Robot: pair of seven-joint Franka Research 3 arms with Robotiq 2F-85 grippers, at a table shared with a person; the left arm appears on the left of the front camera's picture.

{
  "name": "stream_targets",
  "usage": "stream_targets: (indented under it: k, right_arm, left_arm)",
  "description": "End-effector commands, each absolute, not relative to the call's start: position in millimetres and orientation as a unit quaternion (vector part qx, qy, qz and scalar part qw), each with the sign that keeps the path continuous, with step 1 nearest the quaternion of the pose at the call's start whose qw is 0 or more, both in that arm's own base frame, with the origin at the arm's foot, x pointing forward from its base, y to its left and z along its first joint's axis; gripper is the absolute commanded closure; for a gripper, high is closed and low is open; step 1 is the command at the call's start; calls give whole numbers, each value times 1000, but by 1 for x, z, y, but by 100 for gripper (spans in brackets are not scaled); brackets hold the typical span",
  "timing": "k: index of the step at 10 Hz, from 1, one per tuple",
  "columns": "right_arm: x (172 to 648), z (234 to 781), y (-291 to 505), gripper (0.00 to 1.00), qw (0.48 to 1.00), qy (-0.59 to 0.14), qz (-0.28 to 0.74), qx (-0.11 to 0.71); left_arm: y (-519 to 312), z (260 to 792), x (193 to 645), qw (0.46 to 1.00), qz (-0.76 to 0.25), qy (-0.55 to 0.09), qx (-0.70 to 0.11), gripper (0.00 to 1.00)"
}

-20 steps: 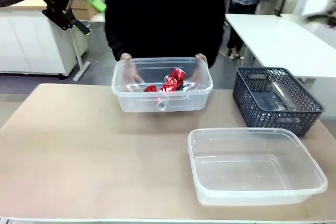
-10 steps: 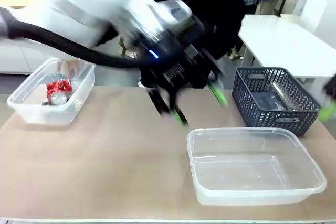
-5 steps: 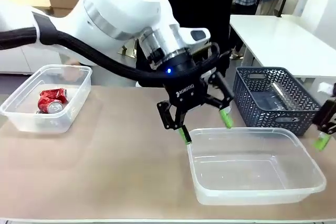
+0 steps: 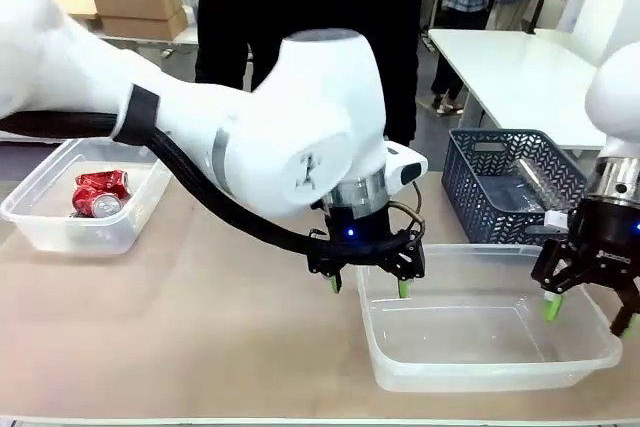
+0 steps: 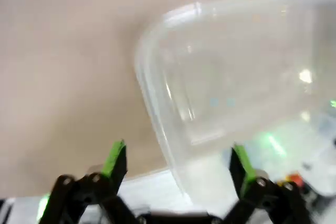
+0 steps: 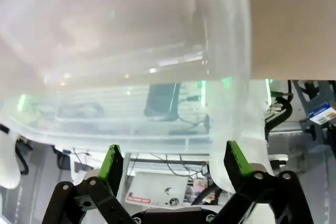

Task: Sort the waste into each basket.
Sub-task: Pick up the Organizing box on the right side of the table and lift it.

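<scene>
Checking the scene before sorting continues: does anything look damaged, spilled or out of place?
The red metal cans in the clear plastic tub on the left look crumpled. A clear plastic bottle lies in the dark grey slotted basket, not in a clear tub. Nothing is spilled.

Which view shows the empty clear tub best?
The front view: nearly the whole empty tub is visible. The left wrist view shows one rounded corner, blurred; the right wrist view shows one rim, very close.
</scene>
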State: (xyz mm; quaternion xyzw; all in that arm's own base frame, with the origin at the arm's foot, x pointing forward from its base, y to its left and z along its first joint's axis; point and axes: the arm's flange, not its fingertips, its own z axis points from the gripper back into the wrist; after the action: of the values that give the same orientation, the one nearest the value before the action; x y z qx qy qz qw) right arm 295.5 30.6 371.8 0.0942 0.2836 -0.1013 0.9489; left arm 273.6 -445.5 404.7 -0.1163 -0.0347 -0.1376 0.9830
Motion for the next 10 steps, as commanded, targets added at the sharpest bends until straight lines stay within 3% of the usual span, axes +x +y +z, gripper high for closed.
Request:
stream_targets:
  k: [1,6,9,10]
  right_arm:
    - [274,350,30,0,953,263,-135,70]
    - [286,323,36,0,982,157,-107,0]
    - [285,320,33,0,981,178,-72,-19]
    - [282,320,32,0,980,189,-66,-20]
  left_arm:
    - [-456,398,272,987,-99,-85,-94,0]
    - [-459,383,271,987,-121,2,-104,0]
    - [-461,382,272,987,-119,6,-106,0]
    - [-461,381,273,988,-118,6,-99,13]
